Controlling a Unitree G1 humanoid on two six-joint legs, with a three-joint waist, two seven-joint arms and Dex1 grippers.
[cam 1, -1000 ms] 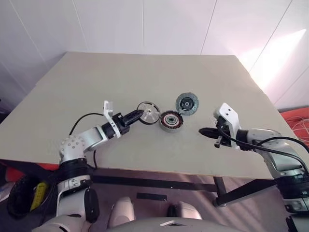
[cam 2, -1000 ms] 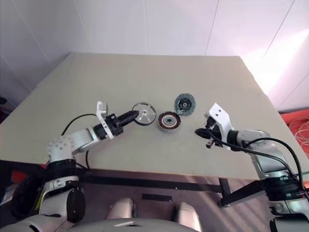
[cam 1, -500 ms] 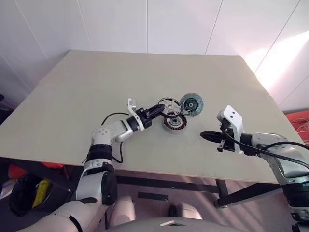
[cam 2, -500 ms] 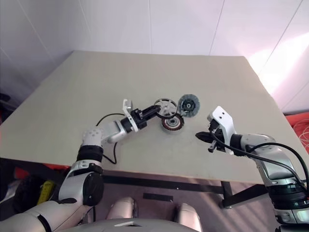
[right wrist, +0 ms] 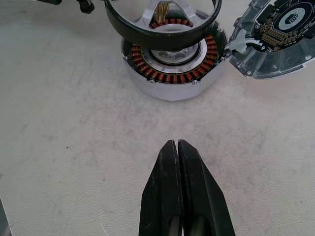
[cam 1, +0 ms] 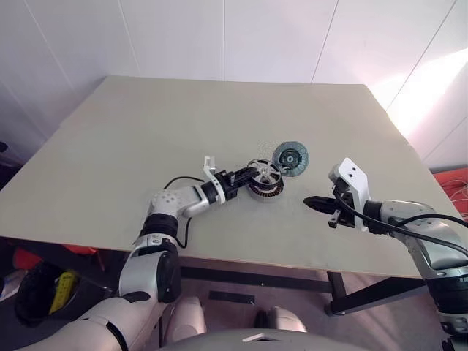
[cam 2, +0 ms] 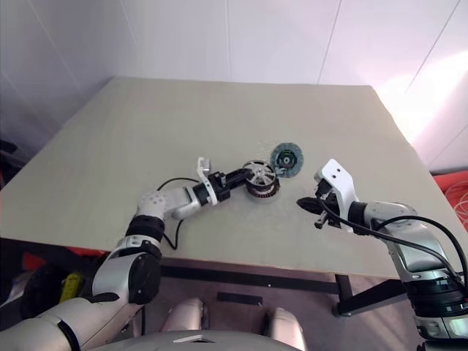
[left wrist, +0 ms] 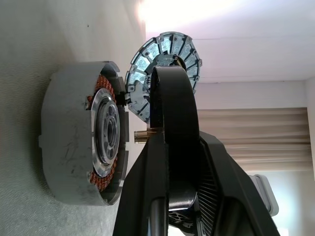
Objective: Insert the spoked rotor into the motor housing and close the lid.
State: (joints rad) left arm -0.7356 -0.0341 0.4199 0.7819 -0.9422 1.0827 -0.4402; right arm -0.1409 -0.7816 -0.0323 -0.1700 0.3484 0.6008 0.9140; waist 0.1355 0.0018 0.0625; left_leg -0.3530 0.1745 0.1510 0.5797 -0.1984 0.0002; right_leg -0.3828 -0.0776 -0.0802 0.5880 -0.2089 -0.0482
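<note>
Black-rimmed, silver-spoked rotor [right wrist: 162, 22] clamped by its rim in the left fingers [cam 1: 247, 178], poised just above the motor housing [right wrist: 172, 69], a silver cup ringed with coppery windings on the table [cam 1: 146, 139]. Bluish-grey lid [cam 1: 290, 158] leans beside the housing. Right fingers [right wrist: 177, 182] pressed together, empty, nearby.

A beige table [cam 1: 146, 139] stands before white panelled walls [cam 1: 183, 36]; a yellow object [cam 1: 60, 287] lies below.
</note>
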